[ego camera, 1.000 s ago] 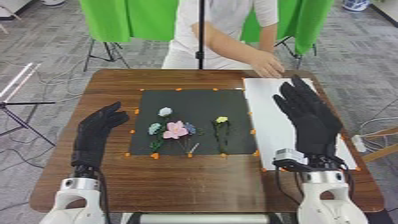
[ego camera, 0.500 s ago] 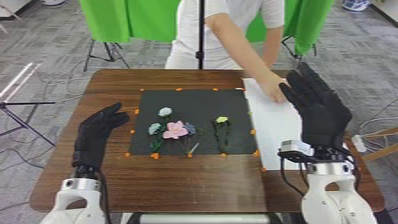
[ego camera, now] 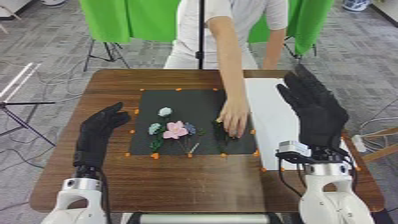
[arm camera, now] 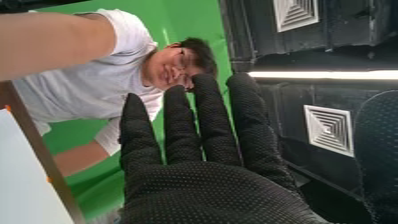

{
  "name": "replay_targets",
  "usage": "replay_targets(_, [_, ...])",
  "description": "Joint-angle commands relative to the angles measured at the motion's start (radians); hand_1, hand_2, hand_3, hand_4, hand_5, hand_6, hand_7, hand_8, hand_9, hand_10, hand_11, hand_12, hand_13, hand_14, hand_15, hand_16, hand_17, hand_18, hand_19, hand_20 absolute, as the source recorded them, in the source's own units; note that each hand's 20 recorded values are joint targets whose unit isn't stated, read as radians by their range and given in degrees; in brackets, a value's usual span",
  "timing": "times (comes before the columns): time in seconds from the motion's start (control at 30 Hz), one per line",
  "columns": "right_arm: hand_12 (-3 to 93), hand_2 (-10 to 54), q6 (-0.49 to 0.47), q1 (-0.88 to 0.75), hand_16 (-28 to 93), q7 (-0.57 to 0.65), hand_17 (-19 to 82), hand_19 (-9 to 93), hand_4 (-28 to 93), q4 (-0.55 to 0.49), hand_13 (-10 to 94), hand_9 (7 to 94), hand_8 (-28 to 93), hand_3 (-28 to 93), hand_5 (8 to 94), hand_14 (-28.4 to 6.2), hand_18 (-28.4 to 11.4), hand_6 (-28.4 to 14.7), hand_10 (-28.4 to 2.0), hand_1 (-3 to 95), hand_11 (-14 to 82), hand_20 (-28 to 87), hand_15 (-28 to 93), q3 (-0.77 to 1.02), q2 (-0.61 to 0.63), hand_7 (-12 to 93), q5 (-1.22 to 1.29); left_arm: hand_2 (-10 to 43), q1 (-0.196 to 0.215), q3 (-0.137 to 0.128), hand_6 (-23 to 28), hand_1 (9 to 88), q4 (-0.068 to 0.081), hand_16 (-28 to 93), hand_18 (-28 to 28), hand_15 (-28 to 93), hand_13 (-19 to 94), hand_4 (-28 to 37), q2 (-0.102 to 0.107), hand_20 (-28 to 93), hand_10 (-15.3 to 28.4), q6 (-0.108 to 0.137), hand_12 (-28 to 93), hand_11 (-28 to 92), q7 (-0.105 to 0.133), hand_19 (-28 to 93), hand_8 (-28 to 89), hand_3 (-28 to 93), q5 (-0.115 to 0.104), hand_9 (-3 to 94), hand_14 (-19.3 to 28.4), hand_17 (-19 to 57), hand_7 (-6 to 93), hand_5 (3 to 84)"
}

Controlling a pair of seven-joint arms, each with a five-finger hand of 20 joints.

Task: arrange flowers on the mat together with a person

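Brown table is holding white sheet & dark mat; my R hand is hovering over sheet, L hand beside mat, both w/ fingers loose, grasping nothing. Person's hand is covering stems, R of pink flower on mat. Prob. person's arranging step; next move's calling for my keeping clear.

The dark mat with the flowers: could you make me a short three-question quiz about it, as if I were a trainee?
1. True or false: the pink flower lies on the dark mat.
2. Which hand is over the mat?
a) the robot's left hand
b) the robot's right hand
c) the person's hand
3. Fill in: in the head view, the white sheet lies to the mat's ____.
Key: 1 true; 2 c; 3 right
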Motion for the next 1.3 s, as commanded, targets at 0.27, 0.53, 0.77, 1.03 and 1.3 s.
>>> replay_targets(0.27, [9.2,5.8,0.042,-0.017,5,0.055,17,5,-19,0.0,28,41.8,-9,79,41.5,-9.6,-13.6,-2.2,-12.5,3.5,4.5,25,11,-0.011,0.0,7,-0.026,2.1,-0.058,0.058,4.6,25.0,-0.001,1,12.4,12,34,-24.1,0.022,15,14.4,0.03,13,16,0.104,10,-6,66,-0.044,43.7,17.3,5.5,11.0,46.0])
replay_targets(0.53, [8.8,6.2,0.075,-0.02,4,0.055,16,4,-19,0.002,26,38.5,-9,78,37.5,-9.0,-13.0,-1.5,-13.5,2.8,3.4,25,10,-0.01,0.0,7,-0.047,0.8,-0.053,0.069,1.7,24.3,0.006,2,12.7,9,32,-24.0,0.023,15,12.3,0.086,11,11,0.148,10,-6,67,-0.061,36.4,16.3,6.1,6.0,33.6])
replay_targets(0.77, [8.3,5.7,0.111,-0.028,3,0.039,14,1,-19,-0.001,22,35.0,-9,78,34.6,-8.1,-10.9,-1.8,-13.5,1.8,2.6,23,8,0.018,-0.009,6,-0.056,-0.4,-0.013,0.008,2.0,23.1,-0.006,2,11.8,8,30,-24.0,0.007,14,12.2,0.077,10,9,0.145,7,-6,68,-0.054,35.7,15.3,4.6,5.4,33.4])
replay_targets(1.03, [8.6,5.8,0.107,-0.026,3,0.041,14,2,-19,0.002,24,36.8,-9,79,36.5,-8.4,-11.6,-2.2,-13.6,1.9,3.3,23,8,0.021,-0.01,7,-0.046,-0.5,-0.005,-0.02,4.5,22.6,-0.009,3,11.7,8,30,-24.4,-0.008,14,12.9,0.071,11,10,0.138,6,-6,68,-0.05,37.9,15.6,4.2,6.2,41.1])
replay_targets(1.3, [8.7,5.9,0.11,-0.028,4,0.037,15,2,-19,0.001,25,37.8,-9,79,37.3,-8.3,-11.8,-2.3,-13.5,2.3,3.4,23,9,0.019,-0.009,7,-0.046,-0.3,0.001,-0.028,4.8,22.7,-0.01,3,12.0,9,33,-24.2,-0.015,15,13.6,0.051,11,12,0.124,7,-5,68,-0.043,40.3,16.8,4.1,7.3,43.4])
